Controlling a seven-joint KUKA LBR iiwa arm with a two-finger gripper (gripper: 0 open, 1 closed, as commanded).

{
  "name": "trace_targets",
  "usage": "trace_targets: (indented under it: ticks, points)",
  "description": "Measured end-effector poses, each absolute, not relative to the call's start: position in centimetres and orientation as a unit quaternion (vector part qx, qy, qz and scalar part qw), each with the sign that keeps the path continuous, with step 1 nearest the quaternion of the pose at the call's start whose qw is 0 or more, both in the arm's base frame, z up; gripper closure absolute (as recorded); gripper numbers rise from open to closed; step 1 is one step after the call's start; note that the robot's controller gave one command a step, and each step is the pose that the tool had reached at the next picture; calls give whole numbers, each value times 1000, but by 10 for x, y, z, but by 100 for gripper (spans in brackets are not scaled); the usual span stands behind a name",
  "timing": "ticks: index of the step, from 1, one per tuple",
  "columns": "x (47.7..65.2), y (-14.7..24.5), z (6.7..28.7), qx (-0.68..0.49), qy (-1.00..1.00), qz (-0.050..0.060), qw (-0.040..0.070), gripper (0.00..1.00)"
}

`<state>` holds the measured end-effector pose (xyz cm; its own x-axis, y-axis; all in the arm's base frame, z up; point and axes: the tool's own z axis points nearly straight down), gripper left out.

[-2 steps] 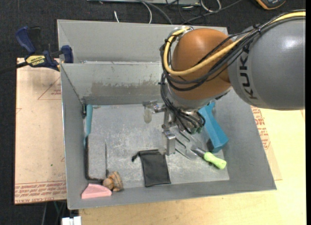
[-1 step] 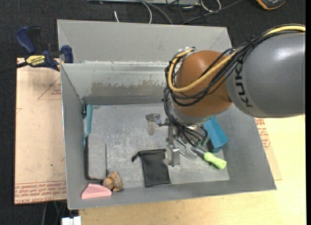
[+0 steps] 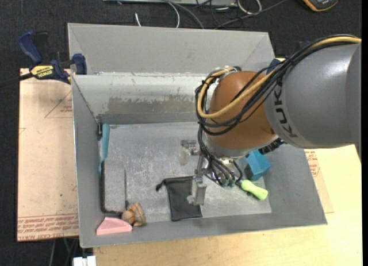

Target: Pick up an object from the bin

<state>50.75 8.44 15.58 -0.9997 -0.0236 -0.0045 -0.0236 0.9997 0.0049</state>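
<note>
The end effector (image 3: 198,190) hangs low, right over the flat black pouch (image 3: 181,204) near the front middle of the bin (image 3: 149,101), likely so it can grab it (I cannot tell if it is squeezing or loose).

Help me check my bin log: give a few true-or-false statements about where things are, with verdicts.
1. The gripper is over the black pouch. True.
2. The pink wedge lies in the near left corner of the bin. True.
3. The blue block lies by the left wall. False: it is on the right side, next to the green pen.
4. The tan lump sits on the pouch. False: it lies beside the pink wedge, apart from the pouch.
</note>
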Motion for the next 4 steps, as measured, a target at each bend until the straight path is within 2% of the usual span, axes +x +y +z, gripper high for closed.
trace_targets:
  ticks: [1, 2, 3, 4]
  points:
    - [501, 60, 109, -23, 1000, 2, 0, 0]
    - [501, 61, 89, -45, 999, 2, 3, 0]
    - [520, 51, 71, 45, 999, 2, 1, 100]
    - [520, 51, 71, 45, 999, 2, 0, 100]
